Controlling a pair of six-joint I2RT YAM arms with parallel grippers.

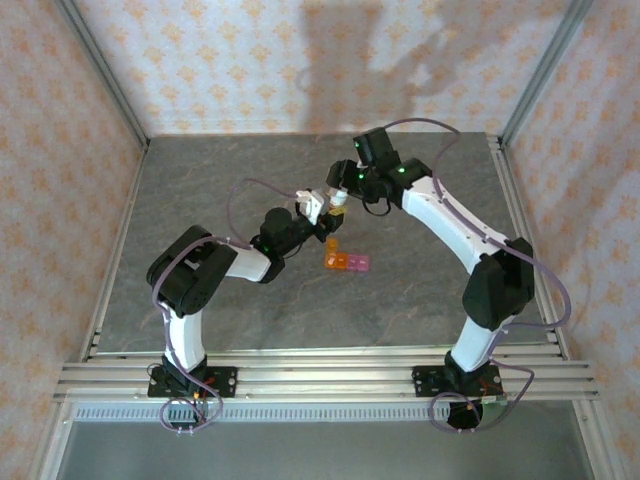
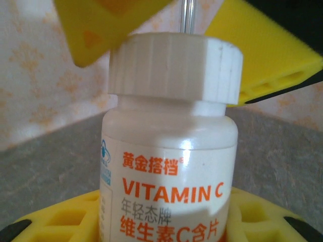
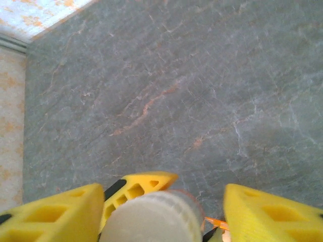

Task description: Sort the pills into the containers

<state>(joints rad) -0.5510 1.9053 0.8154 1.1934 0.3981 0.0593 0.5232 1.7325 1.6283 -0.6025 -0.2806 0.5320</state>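
Observation:
A white vitamin C bottle (image 2: 169,171) with orange lettering stands upright, and my left gripper (image 2: 166,224) is shut on its body, yellow fingers (image 2: 65,217) on both sides. My right gripper (image 3: 161,214) is open around the ribbed white cap (image 3: 151,222), with a gap showing between the cap and its right finger (image 3: 272,212). From above, both grippers meet at the bottle (image 1: 338,205) at mid-table. The containers (image 1: 346,262), a short strip of cells orange on the left and pink on the right, lie just in front of the bottle. The pills are out of view.
The grey marble-patterned table (image 1: 420,300) is walled by patterned panels at the back and sides. An aluminium rail frame (image 1: 320,375) runs along the near edge at the arm bases.

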